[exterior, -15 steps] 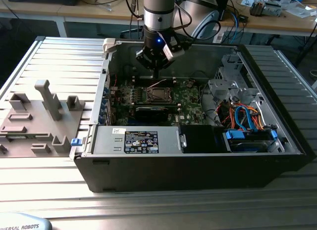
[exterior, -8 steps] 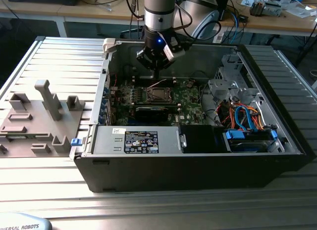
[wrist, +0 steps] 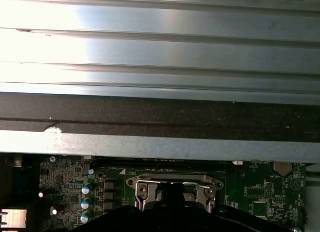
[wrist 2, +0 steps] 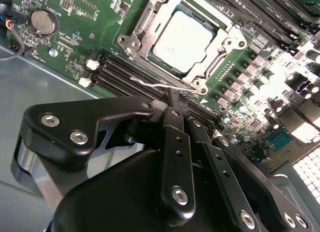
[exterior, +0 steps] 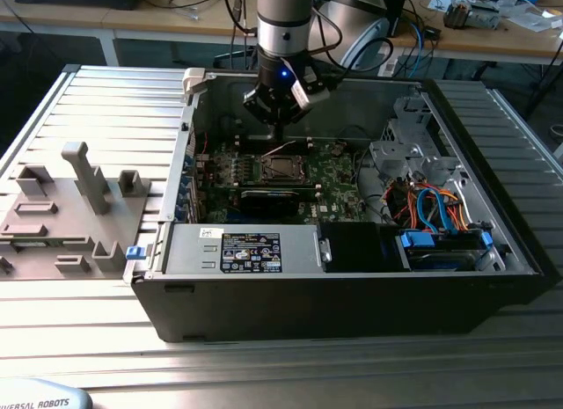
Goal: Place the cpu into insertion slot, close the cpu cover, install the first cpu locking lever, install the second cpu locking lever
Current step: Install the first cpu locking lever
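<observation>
1. One arm hangs over the open computer case in the exterior view; the tool sits just above the green motherboard, near the insertion slot.
2. Second wrist view: cpu seated in the slot, cpu cover closed around it, thin wire locking lever beside the frame.
3. Tool fingers pinched together at that lever; whether they grip it, cannot tell.
4. First wrist view: socket frame partly hidden behind the tool, case wall above.

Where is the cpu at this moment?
The cpu sits in the socket under the closed cpu cover on the green motherboard in the second wrist view, just beyond the gripper.
</observation>
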Controlling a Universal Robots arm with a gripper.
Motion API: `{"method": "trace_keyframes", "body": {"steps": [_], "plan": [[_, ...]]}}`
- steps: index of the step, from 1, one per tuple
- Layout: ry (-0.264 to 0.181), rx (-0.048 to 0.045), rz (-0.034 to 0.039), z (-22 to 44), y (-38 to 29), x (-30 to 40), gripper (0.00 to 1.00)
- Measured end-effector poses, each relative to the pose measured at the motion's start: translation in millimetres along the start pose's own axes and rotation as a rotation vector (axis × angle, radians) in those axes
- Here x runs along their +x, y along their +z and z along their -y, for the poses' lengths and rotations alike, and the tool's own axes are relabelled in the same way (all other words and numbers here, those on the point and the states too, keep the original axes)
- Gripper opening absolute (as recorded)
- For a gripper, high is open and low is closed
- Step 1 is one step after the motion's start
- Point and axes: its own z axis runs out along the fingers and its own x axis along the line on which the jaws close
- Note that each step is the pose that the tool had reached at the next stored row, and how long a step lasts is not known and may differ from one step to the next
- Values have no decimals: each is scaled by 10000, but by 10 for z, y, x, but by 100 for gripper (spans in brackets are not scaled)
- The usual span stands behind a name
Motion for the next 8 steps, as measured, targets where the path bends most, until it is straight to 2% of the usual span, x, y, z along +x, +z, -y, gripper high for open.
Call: {"method": "trace_keyframes", "body": {"steps": [8], "plan": [[0,0,0,1,27,-10,11]]}}
